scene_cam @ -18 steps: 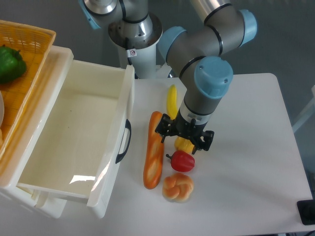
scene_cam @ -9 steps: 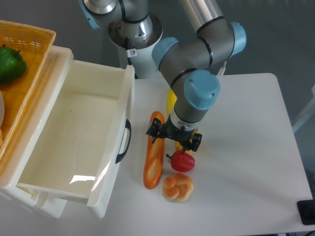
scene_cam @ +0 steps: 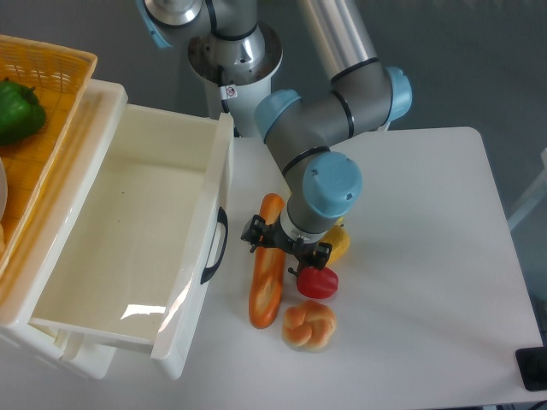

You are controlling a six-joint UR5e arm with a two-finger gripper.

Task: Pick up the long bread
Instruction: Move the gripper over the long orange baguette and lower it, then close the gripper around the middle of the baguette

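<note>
Here on the white table [scene_cam: 427, 282]: long bread [scene_cam: 267, 263] lying flat near the middle, running from the back edge towards the front edge, upper end slightly tilted to the right, just beside the black handle [scene_cam: 215, 246] of the open white drawer [scene_cam: 128, 248] at the left side. Directly above its upper half, the gripper [scene_cam: 285, 245], black fingers spread wide, one finger showing to the left of the loaf and the other to the right near the red pepper [scene_cam: 317, 282]; no contact with the bread clear from this view, nothing pinched between the fingers. Grey arm with blue caps [scene_cam: 331, 182] reaching down from the back edge, covering most of what lies behind it. Red pepper just right of the bread's middle, still well below the right finger. Yellow pepper [scene_cam: 339, 243] peeking out from behind the wrist, just above the red one. Round knotted bun [scene_cam: 309, 324] near the front edge, just beside the bread's lower end and below the red pepper. Drawer pulled out, inside bare and white. Further left, at the corner, a woven orange basket [scene_cam: 51, 77] holding a green pepper [scene_cam: 19, 109]
</note>
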